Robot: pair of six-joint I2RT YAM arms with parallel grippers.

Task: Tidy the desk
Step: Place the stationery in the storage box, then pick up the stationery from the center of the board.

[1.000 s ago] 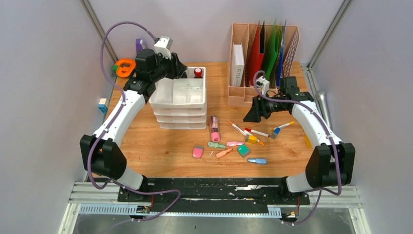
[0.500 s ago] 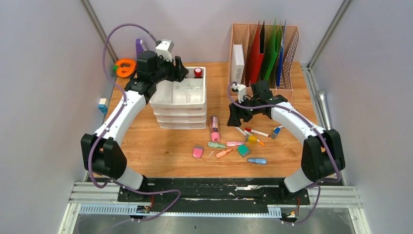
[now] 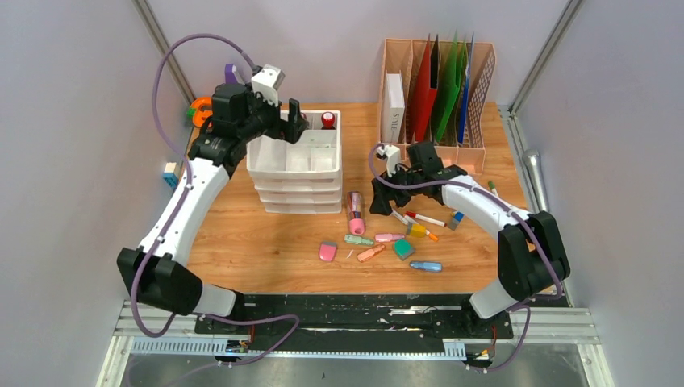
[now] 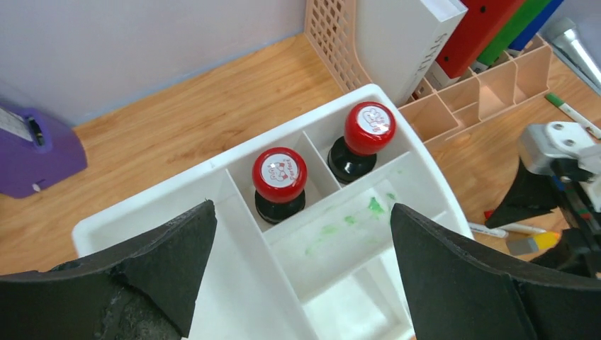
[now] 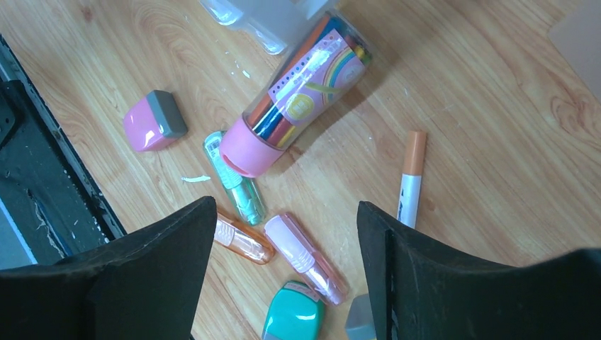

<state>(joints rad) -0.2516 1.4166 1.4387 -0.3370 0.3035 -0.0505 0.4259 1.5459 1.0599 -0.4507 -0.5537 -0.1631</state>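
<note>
Right wrist view: the right gripper's two fingers are spread wide, empty, over the desk (image 5: pixel 496 142) beneath; the round marker tube (image 5: pixel 305 92) could be sent rolling by a descending finger.

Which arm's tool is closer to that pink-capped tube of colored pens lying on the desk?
Right. The right tool hovers just beside the pen tube, on its right; the left tool is farther back, over the white drawer tray.
</note>
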